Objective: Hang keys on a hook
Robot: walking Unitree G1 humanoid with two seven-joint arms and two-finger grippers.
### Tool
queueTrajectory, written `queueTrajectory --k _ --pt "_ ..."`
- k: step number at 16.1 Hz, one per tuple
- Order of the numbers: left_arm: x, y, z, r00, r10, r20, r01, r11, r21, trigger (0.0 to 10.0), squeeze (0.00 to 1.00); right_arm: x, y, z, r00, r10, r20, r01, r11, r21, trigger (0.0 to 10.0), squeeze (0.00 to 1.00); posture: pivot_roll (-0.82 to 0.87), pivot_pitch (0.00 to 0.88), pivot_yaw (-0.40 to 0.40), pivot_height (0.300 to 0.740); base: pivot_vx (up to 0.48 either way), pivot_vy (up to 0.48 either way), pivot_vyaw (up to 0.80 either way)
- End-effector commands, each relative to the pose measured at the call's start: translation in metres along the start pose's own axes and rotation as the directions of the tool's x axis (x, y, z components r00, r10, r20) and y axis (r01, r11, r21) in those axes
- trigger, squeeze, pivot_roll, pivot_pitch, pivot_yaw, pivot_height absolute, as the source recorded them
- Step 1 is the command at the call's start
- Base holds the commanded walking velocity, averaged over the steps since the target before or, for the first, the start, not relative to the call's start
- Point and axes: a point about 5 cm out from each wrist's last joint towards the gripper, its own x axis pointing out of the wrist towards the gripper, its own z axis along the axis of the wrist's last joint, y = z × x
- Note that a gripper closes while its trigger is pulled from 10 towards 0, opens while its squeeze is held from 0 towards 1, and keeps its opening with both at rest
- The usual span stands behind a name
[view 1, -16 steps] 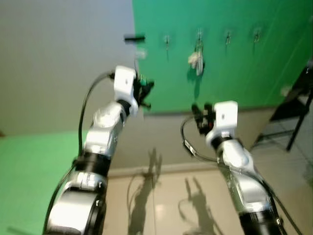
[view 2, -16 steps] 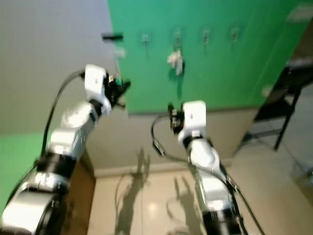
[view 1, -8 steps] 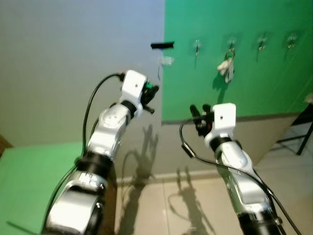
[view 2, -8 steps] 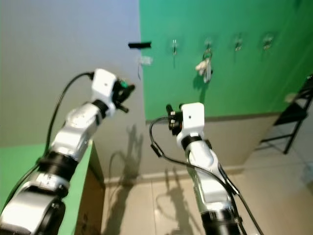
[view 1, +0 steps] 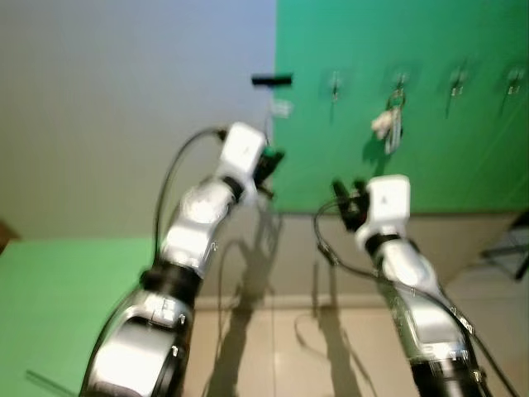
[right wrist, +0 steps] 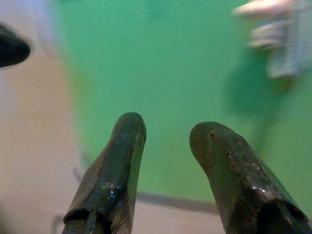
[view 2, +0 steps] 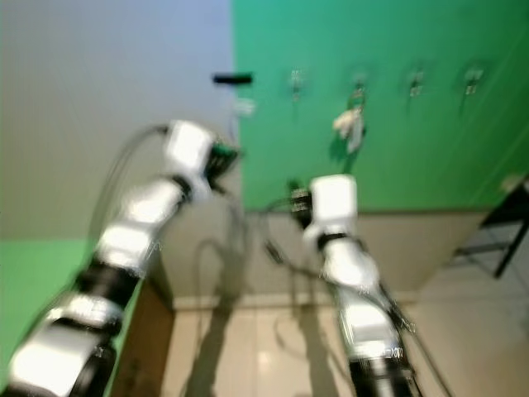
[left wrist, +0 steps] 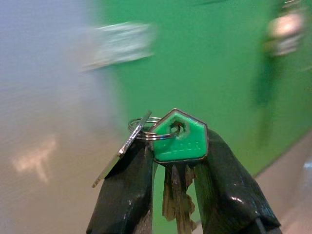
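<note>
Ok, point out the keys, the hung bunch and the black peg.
keys (left wrist: 178,142), left wrist view, green key head.
hung bunch (view 1: 388,124), left eye view, its middle.
black peg (view 1: 271,80), left eye view, mid-length.

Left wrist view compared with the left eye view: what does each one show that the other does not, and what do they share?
Left wrist view: the keys in detail, a green key head on a ring, clamped between the left gripper fingers. Left eye view: both arms, the right gripper, a row of hooks, and another key bunch on the second hook. Shared: the green wall and the left gripper.
</note>
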Motion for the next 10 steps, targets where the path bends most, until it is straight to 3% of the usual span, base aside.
queueTrajectory --k 1,3,5,8,9,10 --pt "-0.004 0.011 0.005 1.000 0.023 0.017 -0.023 1.000 0.021 10.0 0.00 0.002 0.007 0.002 1.000 0.020 0.004 -0.020 1.000 0.005 10.0 0.00 -0.14 0.000 0.062 0.740 0.247 -0.409 0.00" --pt "-0.005 0.010 0.007 0.999 0.017 0.043 -0.016 1.000 -0.009 10.0 0.00 0.002 0.007 0.002 1.000 0.022 0.004 -0.022 1.000 0.004 10.0 0.00 -0.14 0.000 0.062 0.740 0.251 -0.407 0.00" --pt "-0.006 0.006 0.006 0.999 -0.053 0.000 0.053 0.999 0.003 10.0 0.00 0.003 0.008 0.002 1.000 0.025 0.002 -0.025 1.000 0.004 10.0 0.00 -0.14 0.000 0.062 0.740 0.000 0.000 0.00" --pt "-0.020 0.012 0.023 0.943 -0.309 -0.124 0.327 0.930 0.168 10.0 0.00 0.001 0.010 -0.001 0.999 0.045 -0.012 -0.045 0.999 0.000 10.0 0.00 -0.13 0.000 0.064 0.740 0.000 0.000 0.00" --pt "-0.023 0.015 0.025 0.931 -0.336 -0.142 0.357 0.920 0.164 10.0 0.00 0.001 0.010 -0.002 0.999 0.047 -0.014 -0.047 0.999 -0.001 10.0 0.00 -0.13 0.000 0.064 0.740 0.000 0.000 0.00" --pt "-0.024 0.028 0.043 0.918 -0.364 -0.156 0.386 0.911 0.149 10.0 0.00 0.001 0.012 -0.004 0.998 0.055 -0.023 -0.055 0.998 -0.002 10.0 0.00 -0.12 0.000 0.063 0.740 0.000 0.000 0.00"
